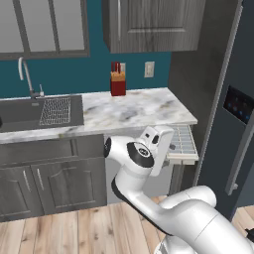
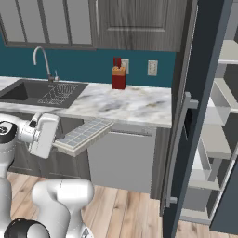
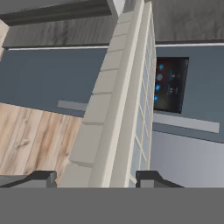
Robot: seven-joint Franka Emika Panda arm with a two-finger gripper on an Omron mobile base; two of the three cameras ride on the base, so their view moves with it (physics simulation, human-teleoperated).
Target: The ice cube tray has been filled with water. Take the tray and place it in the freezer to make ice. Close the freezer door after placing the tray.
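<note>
Kitchen: marble counter (image 1: 134,110), 1 sink (image 1: 20,111), 1 red knife block (image 1: 118,82)
Tray: 1 ice cube tray (image 2: 86,134), off the counter, in the hand
Gripper (image 3: 94,178): clamped narrow on the tray's end
Handling: stiff, light, water-filled; keep level, grip rim
Freezer door (image 2: 197,107): 1, open

- Glossy white robot arm (image 1: 149,198) made of rounded, tube-like segments
- Black bands at joints, with dark round caps
- Gripper (image 3: 94,178) fingertips small, dark, blocky
</note>
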